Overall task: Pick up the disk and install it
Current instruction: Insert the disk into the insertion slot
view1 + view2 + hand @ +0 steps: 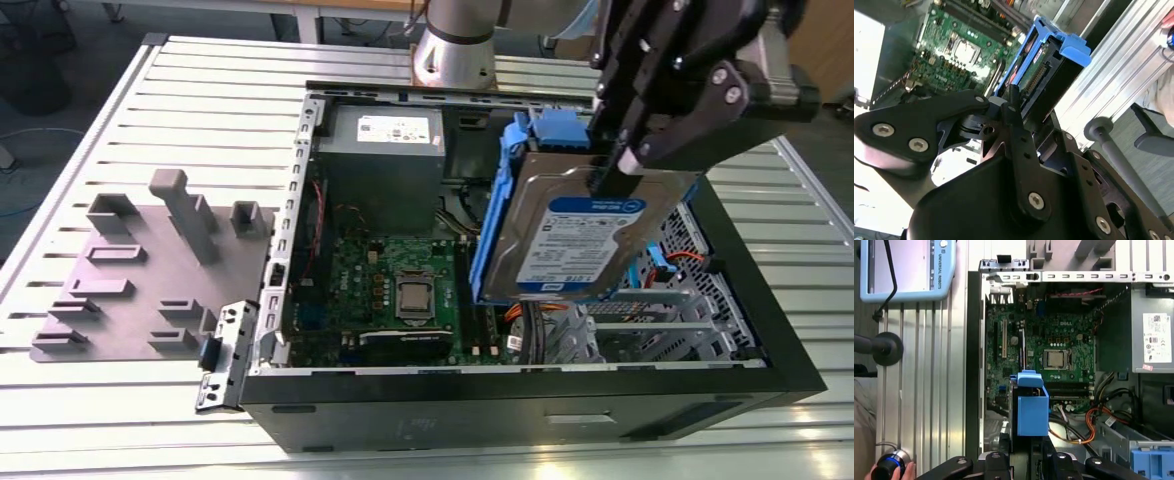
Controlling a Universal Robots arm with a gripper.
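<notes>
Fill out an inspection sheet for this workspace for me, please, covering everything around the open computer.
Surface: slatted metal table carrying an open computer case lying on its side.
Job's things: the disk held upright above the case interior, blue rails on its edges, not yet seated.
Clutter: grey fixture plate with blocks beside the case, on the exterior view's left.
Grippers: gripper shut on the disk's upper edge.
Cables: orange and red wires inside the case, near the motherboard.
Surroundings: a light-blue pendant on the table; a hand around a blue-capped knob.
</notes>
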